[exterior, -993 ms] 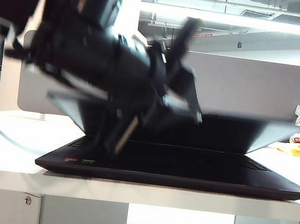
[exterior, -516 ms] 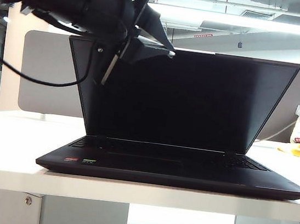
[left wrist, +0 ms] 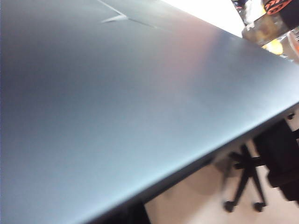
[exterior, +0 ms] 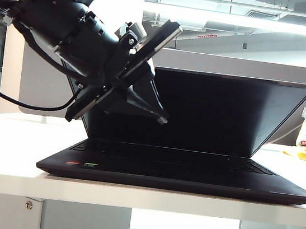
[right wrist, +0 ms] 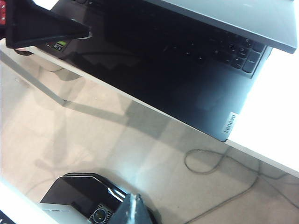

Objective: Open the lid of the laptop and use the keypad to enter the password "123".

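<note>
Lenovo laptop (exterior: 178,177) centre on white desk (exterior: 13,147), lid (exterior: 226,113) raised, keypad (exterior: 247,166) foreshortened, left claw (exterior: 161,118) clenched empty, upper left, hiding lid corner, right claw (right wrist: 131,207) cropped, empty, state unclear.

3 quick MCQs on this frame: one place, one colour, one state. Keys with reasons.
1. Left gripper is: A on the trackpad; B in front of the lid, left side; C on the floor.
2. Palm-rest stickers are: A red and green; B blue and yellow; C all white.
3. The lid is: A shut flat; B open, screen dark; C open, screen lit.
B: shut fingers hang before the screen. A: both colours show at the laptop's corner. B: screen black. Right gripper, barely seen, is off the table's front edge.
</note>
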